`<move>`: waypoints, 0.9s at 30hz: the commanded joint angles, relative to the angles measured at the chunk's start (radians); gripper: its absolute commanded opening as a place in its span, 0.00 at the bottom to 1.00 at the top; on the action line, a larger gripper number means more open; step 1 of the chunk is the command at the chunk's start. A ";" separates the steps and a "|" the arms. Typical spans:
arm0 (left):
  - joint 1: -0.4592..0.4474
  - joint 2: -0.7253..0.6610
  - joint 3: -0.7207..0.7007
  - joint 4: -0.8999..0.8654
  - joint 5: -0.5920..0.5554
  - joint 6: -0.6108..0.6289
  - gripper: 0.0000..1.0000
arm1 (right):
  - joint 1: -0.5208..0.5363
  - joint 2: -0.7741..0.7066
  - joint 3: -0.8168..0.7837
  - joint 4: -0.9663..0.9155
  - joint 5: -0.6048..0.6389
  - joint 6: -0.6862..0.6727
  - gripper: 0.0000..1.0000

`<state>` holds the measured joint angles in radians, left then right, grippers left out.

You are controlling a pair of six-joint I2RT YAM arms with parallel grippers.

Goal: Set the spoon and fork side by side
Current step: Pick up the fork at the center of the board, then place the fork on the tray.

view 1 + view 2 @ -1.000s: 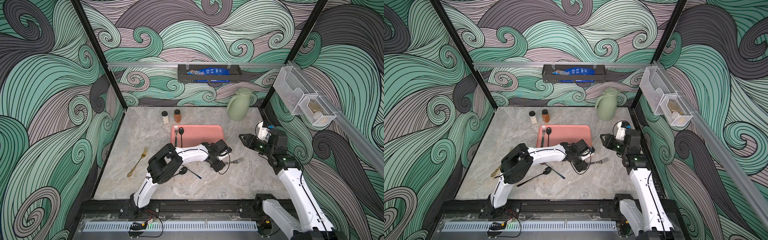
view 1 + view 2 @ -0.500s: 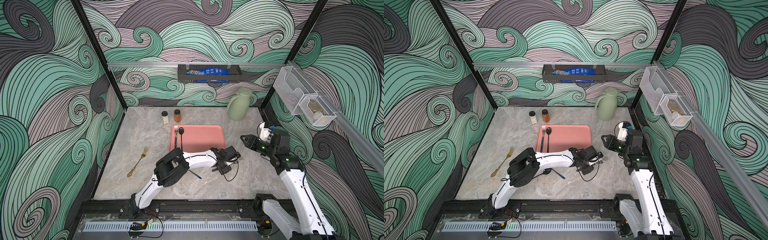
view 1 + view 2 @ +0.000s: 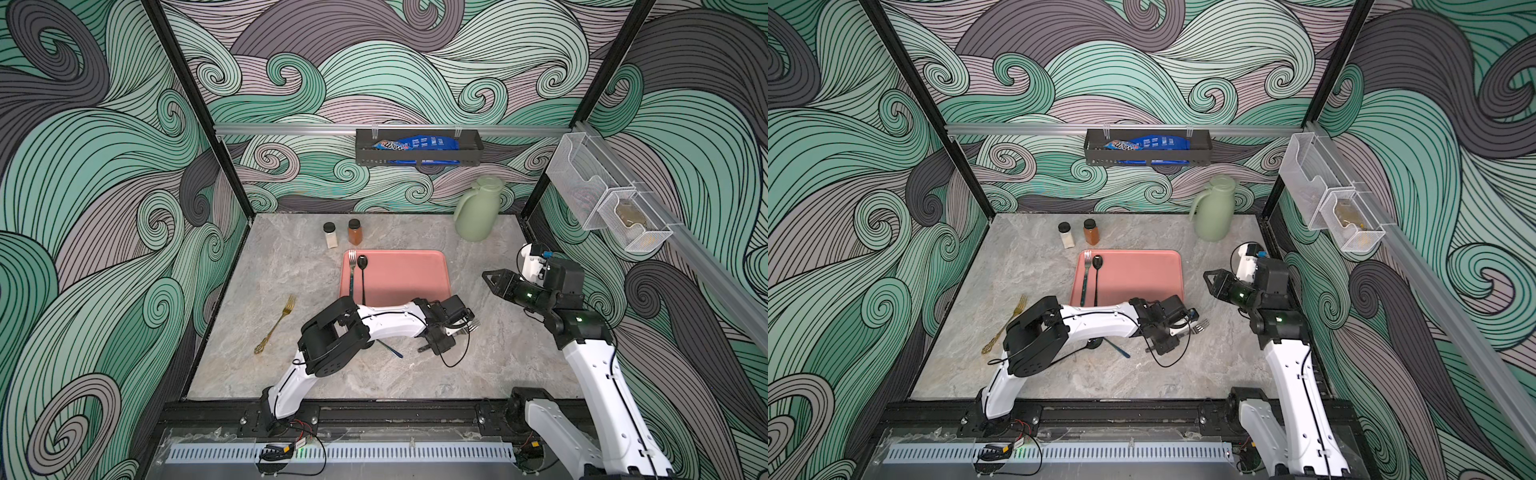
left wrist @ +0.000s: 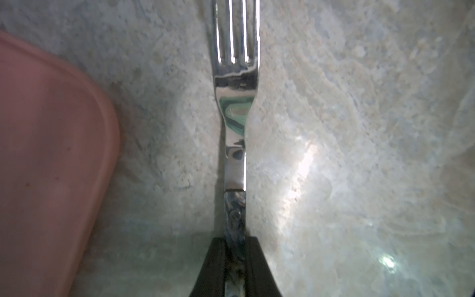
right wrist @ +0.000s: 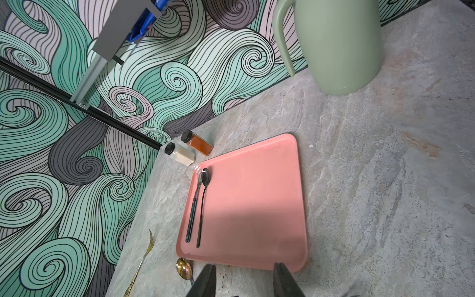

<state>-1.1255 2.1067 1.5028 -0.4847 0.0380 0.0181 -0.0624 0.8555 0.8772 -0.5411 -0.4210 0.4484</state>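
Where the fork [image 4: 235, 102] lies on the desk [image 4: 359, 154], just off the front right corner of the tray [image 4: 51, 154], its polished silver tines extend from a dark mottled handle. Left gripper [image 4: 234, 246]: jaws closed on that handle. Right gripper [image 5: 243, 272]: jaws parted, holding nothing, raised near the desk's right edge.

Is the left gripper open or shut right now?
Shut: its wrist view shows the left gripper with both fingers pressed on the fork handle.
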 commanded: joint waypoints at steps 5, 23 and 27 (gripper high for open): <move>-0.021 -0.225 -0.107 -0.022 -0.022 -0.159 0.00 | -0.005 -0.007 0.048 -0.064 -0.005 -0.016 0.44; 0.127 -0.460 -0.158 -0.175 -0.455 -0.446 0.00 | -0.004 -0.037 0.025 -0.042 -0.042 0.001 0.44; 0.197 -0.457 -0.162 -0.151 -0.472 -0.492 0.00 | -0.005 -0.035 0.002 -0.012 -0.061 0.015 0.44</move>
<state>-0.9607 1.6733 1.3392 -0.6323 -0.3759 -0.4026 -0.0624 0.8253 0.9001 -0.5842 -0.4530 0.4549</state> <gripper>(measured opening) 0.147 0.439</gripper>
